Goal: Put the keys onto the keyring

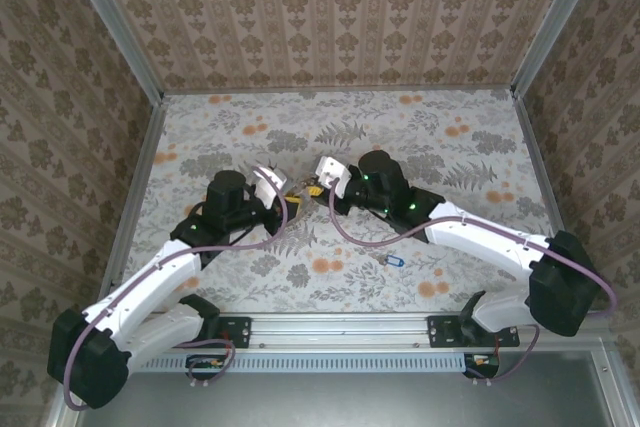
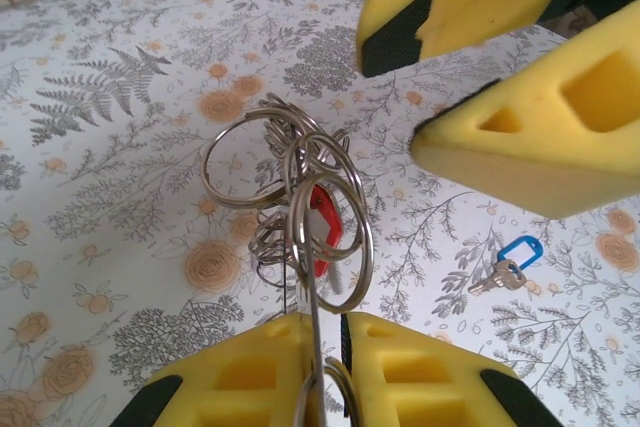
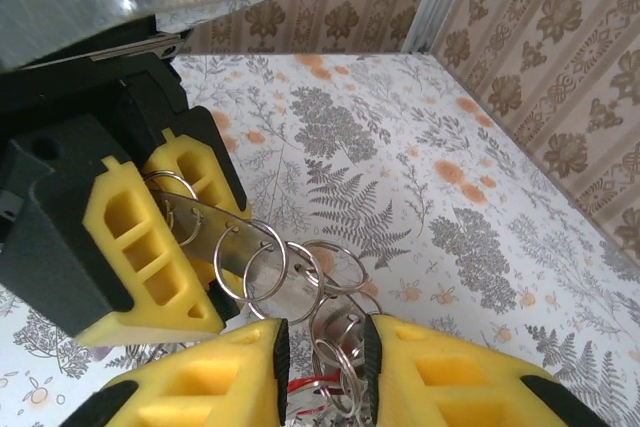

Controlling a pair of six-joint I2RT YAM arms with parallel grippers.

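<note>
My left gripper (image 2: 325, 322) is shut on the keyring (image 2: 311, 287), a thin flat metal band seen edge-on, held above the table. In the right wrist view the keyring (image 3: 215, 237) is a holed band with several loose split rings (image 3: 265, 267) strung on it. A red-headed key (image 2: 322, 222) hangs among them. My right gripper (image 3: 320, 342) is open, its pads either side of the lowest rings and the red key (image 3: 310, 387). A blue-headed key (image 2: 510, 259) lies flat on the table, also the blue key (image 1: 393, 261) below the right arm. Both grippers, left gripper (image 1: 290, 192) and right gripper (image 1: 318, 182), meet mid-table.
The floral table surface (image 1: 450, 147) is enclosed by wallpapered walls (image 1: 340, 7) at the back and both sides, with metal corner posts (image 1: 555, 27). An aluminium rail (image 1: 340, 327) carrying the arm bases runs along the near edge.
</note>
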